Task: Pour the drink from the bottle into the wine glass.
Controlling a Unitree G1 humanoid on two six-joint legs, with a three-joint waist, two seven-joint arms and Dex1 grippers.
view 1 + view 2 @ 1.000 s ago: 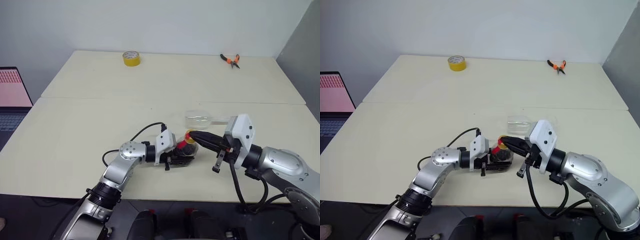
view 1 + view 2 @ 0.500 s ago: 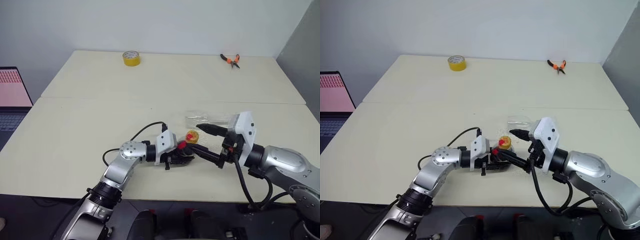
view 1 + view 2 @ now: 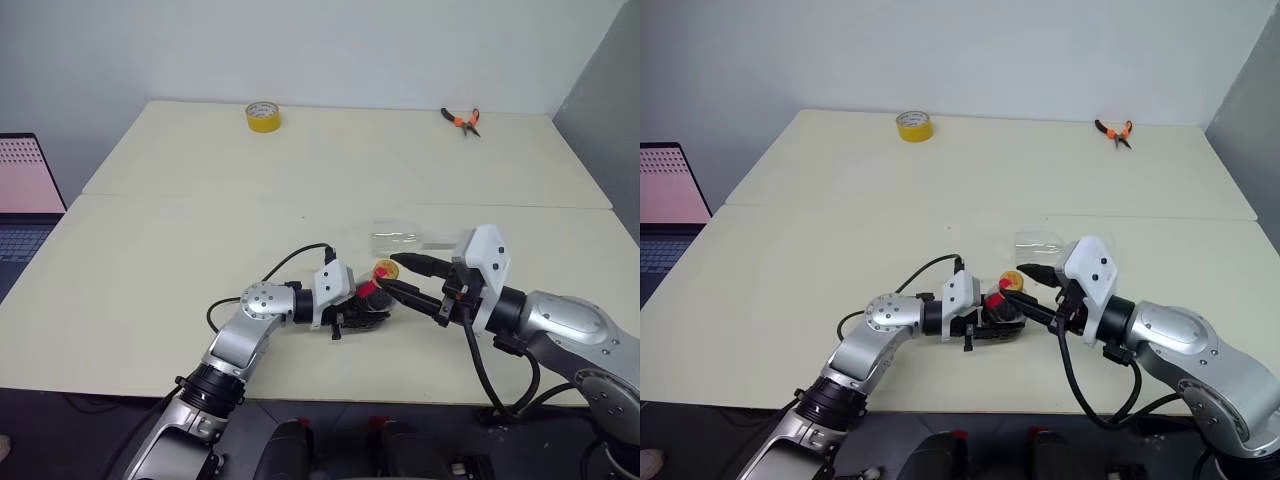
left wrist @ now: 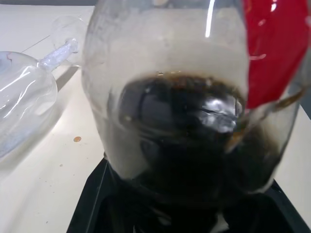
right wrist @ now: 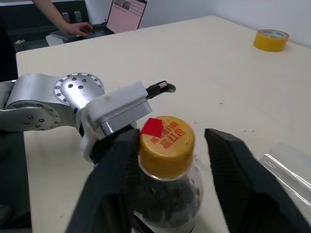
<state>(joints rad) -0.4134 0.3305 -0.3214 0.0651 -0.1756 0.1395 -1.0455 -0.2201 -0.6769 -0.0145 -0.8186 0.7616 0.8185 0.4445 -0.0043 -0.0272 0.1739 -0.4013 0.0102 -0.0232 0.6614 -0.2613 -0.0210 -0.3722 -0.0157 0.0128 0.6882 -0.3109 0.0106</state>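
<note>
Two black fingers of the right gripper [image 3: 400, 277] straddling the yellow cap [image 3: 384, 270] in the head views, spread and apart from it; bottle [image 3: 366, 303] upright on the table [image 3: 150, 270], clamped at the belly by the left gripper [image 3: 358, 315]. Wine glass [image 3: 398, 239] lying on its side just behind. Left wrist: drink [image 4: 189, 136] dark, low in the belly. Right wrist: cap centred between the fingers [image 5: 114, 170], untouched. Risk: glass down and cap on, so pouring now would fail.
</note>
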